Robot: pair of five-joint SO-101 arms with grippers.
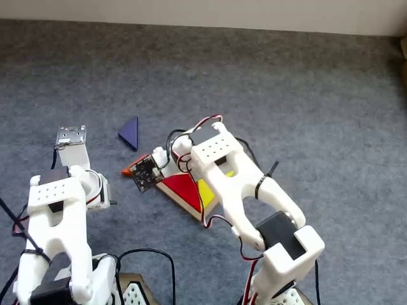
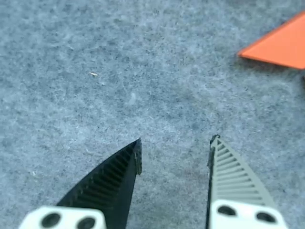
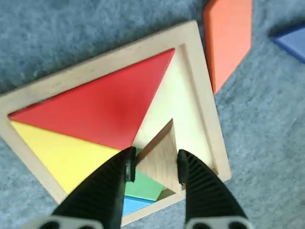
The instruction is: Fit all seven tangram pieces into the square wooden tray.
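The square wooden tray (image 3: 202, 76) holds a red triangle (image 3: 105, 105), a yellow triangle (image 3: 66, 152), a green piece (image 3: 147, 187) and a blue piece (image 3: 136, 204). My right gripper (image 3: 153, 164) is shut on a plain wooden triangle (image 3: 161, 155), tilted over the tray's bare corner. An orange parallelogram (image 3: 228, 40) lies just outside the tray rim, with a dark blue triangle (image 1: 130, 132) farther off on the carpet. My left gripper (image 2: 175, 145) hangs open over bare carpet, the orange parallelogram (image 2: 281, 45) off to one side. In the high view the right arm covers most of the tray (image 1: 191, 206).
Grey carpet covers the whole table. The left arm (image 1: 57, 210) stands to the left of the tray, its gripper (image 1: 71, 136) well left of the dark blue triangle. Open carpet lies beyond and to the right of the tray.
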